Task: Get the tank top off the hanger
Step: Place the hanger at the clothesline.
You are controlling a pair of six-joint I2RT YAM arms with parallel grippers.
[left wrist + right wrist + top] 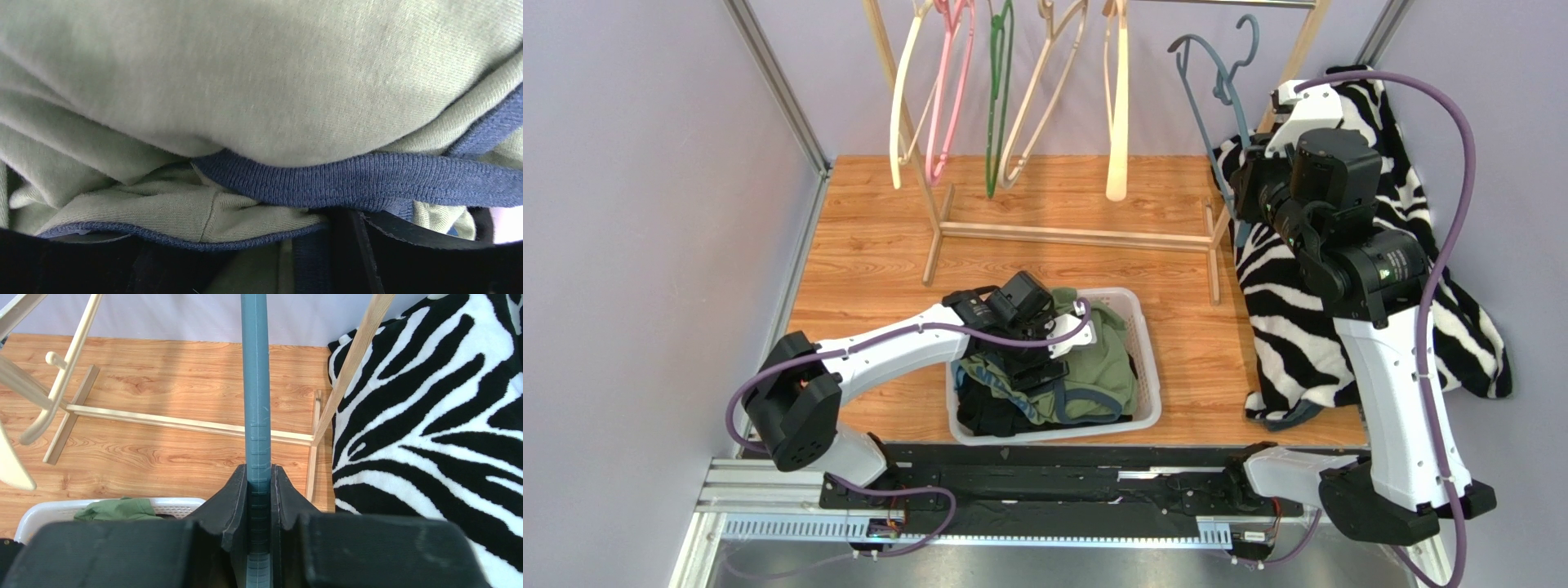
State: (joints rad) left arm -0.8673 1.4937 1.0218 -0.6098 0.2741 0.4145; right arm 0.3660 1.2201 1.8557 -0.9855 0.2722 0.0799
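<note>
— Two grippers, two jobs. How does the right gripper stand?
— Narrow, its jaws pinched on the flat shaft of the blue-grey hanger. The hanger is bare, near the right end of the wooden rack and beside a zebra-striped cloth.
— And the left gripper?
— It sits low over the white basket on the wooden surface. Its wrist camera is filled with cloth, and its jaws are wide open, holding nothing.
— Where is the tank top?
— The green tank top lies crumpled in that basket, on dark clothes, well apart from the hanger. On that showing the removal looks done.
— How would it handle if it had to be moved?
— Likely light and limp: soft knit that folds, sags and offers no stiff edge. A pinch on a loose fold could slip or lift only one layer.
— The better hold, then?
— Probably the navy ribbed binding along strap and neckline. It looks thicker and less stretchy, so jaws should bite there. The risk is snagging the garments beneath.
</note>
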